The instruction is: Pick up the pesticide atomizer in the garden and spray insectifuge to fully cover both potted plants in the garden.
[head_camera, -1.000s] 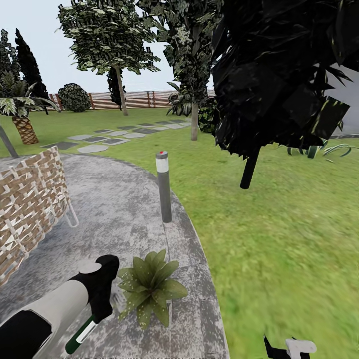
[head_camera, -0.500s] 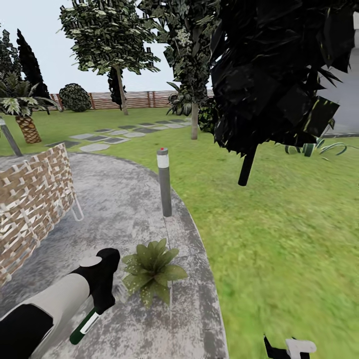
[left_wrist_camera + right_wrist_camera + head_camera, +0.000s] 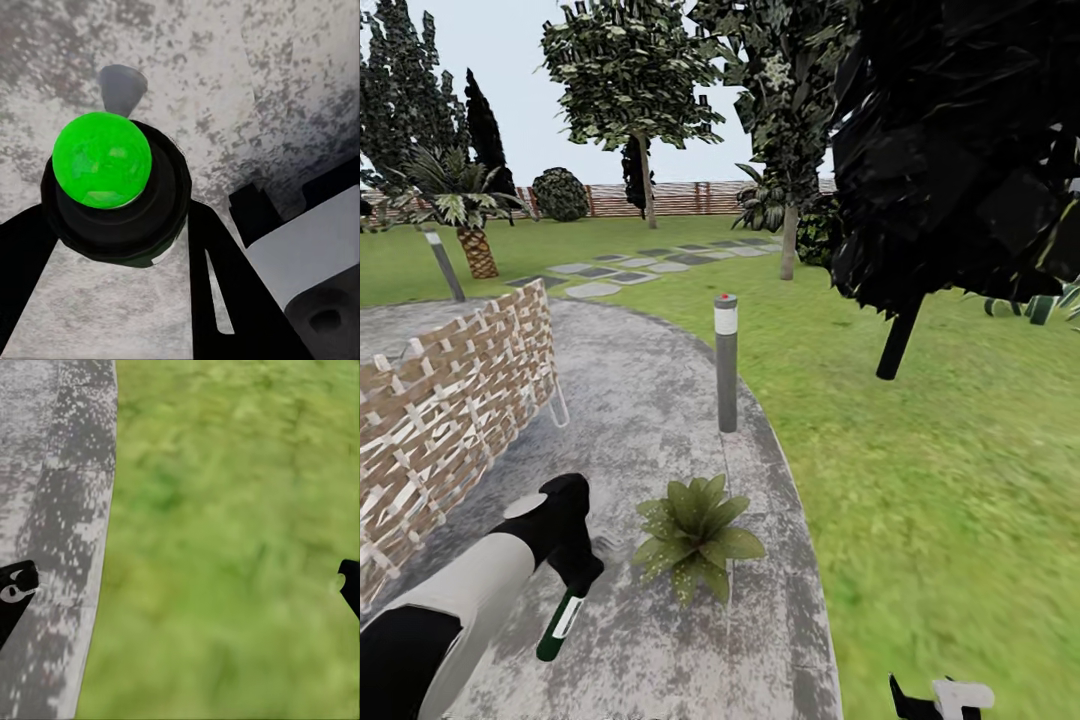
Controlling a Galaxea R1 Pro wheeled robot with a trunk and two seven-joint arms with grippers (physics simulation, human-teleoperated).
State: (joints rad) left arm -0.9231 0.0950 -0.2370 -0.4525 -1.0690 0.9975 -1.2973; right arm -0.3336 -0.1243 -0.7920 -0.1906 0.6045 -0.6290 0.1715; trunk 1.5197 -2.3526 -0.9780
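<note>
My left gripper (image 3: 576, 575) is shut on the pesticide atomizer (image 3: 559, 628), a slim dark green bottle with a white label that hangs tilted over the grey paved patio (image 3: 630, 400). In the left wrist view the atomizer (image 3: 102, 159) shows its bright green top between the black fingers (image 3: 225, 292). One potted plant (image 3: 698, 535), a low rosette of broad green leaves that hide its pot, stands on the patio just right of the bottle. My right gripper (image 3: 180, 585) hangs open over the lawn beside the patio edge, and part of it (image 3: 948, 696) shows in the head view.
A grey bollard lamp post (image 3: 726, 362) stands behind the plant at the patio rim. A woven brown-and-white wicker seat (image 3: 450, 400) fills the left. Lawn (image 3: 940, 480) spreads to the right, with a dark tree (image 3: 900, 340), stepping stones (image 3: 630, 268), a palm (image 3: 472, 245) and a wooden fence (image 3: 670, 198) beyond.
The whole picture has slid to the right, so the camera has turned left. The bottle stays in my left gripper, close to the plant as before.
</note>
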